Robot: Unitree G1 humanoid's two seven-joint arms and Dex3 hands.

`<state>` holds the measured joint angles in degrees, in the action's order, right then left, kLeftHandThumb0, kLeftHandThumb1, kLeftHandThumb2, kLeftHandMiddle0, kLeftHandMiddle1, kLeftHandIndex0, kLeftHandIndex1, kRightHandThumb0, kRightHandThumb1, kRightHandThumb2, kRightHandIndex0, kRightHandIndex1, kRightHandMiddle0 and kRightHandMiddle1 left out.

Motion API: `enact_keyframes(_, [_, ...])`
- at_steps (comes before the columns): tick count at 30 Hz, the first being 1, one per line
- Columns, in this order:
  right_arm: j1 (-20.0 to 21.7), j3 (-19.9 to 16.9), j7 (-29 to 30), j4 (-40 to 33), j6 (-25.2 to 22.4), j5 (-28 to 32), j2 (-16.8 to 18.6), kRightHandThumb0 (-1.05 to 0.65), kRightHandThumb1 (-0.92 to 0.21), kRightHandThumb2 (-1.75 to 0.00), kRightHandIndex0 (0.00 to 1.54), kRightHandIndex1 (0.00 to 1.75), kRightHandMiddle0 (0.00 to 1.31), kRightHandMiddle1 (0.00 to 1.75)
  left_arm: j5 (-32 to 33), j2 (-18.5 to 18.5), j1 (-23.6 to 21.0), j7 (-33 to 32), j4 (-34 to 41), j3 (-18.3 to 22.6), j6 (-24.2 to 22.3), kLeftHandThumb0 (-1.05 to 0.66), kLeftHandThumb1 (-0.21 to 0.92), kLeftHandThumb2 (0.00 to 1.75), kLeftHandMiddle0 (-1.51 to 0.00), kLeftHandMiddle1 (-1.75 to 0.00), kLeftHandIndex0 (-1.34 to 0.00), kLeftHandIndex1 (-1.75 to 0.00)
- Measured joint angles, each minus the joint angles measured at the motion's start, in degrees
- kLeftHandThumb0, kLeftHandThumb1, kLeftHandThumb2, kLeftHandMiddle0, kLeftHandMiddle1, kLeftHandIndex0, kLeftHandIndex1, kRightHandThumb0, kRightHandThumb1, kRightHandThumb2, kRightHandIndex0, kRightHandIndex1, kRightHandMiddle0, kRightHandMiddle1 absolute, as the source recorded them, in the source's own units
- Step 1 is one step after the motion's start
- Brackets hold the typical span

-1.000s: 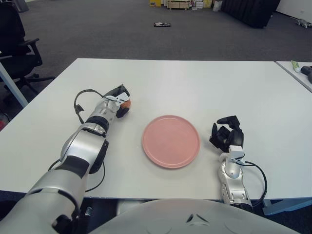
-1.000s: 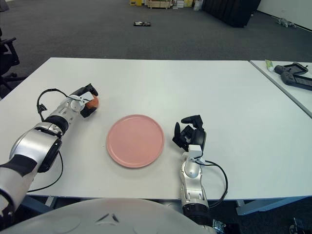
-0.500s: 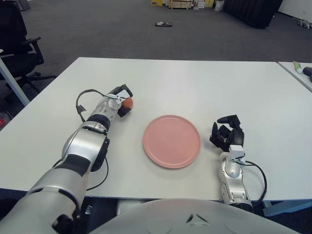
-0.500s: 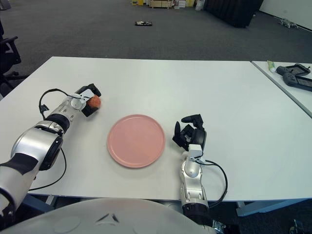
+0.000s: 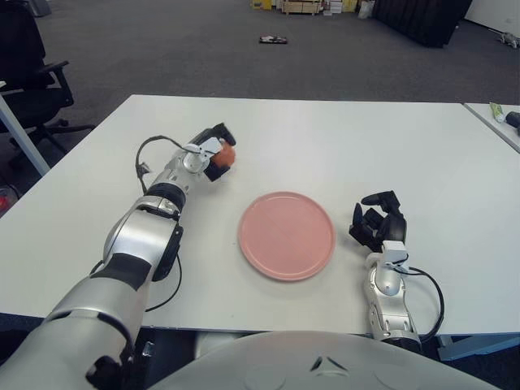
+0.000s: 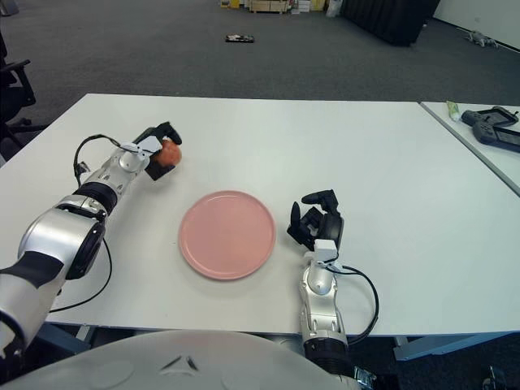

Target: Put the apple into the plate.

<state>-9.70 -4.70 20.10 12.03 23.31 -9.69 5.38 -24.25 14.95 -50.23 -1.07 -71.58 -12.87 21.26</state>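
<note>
A small red-orange apple (image 5: 225,153) is held in my left hand (image 5: 214,154), whose dark fingers are curled around it, lifted a little above the white table (image 5: 325,138) to the upper left of the plate. It also shows in the right eye view (image 6: 170,153). The pink round plate (image 5: 286,235) lies empty at the table's front middle. My right hand (image 5: 377,224) rests on the table just right of the plate, its fingers curled and holding nothing.
A second table at the far right carries a black controller (image 6: 492,127) and a small tube (image 6: 450,108). A black office chair (image 5: 24,73) stands at the far left. Grey carpet lies beyond the table.
My left hand has lifted the apple and carried it up and to the right. My right hand has not moved.
</note>
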Motion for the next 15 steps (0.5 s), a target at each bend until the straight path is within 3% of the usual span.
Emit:
enact_keyframes(7, [0.3, -0.1, -0.1, 0.2, 0.0, 0.0, 0.0, -0.41, -0.55, -1.03, 1.00, 1.75, 0.43, 1.75, -1.0, 0.0, 0.1, -1.6, 6.3, -1.7, 7.5, 0.00, 0.13, 1.51, -0.76, -1.68, -0.53, -1.75])
enact_keyframes(15, [0.6, -0.4, -0.3, 0.5, 0.0, 0.4, 0.0, -0.42, -0.54, -1.04, 0.98, 1.75, 0.44, 1.75, 0.5, -0.9, 3.3, -0.7, 13.2, -1.8, 15.9, 0.00, 0.08, 1.54, -0.84, -1.59, -0.56, -1.75])
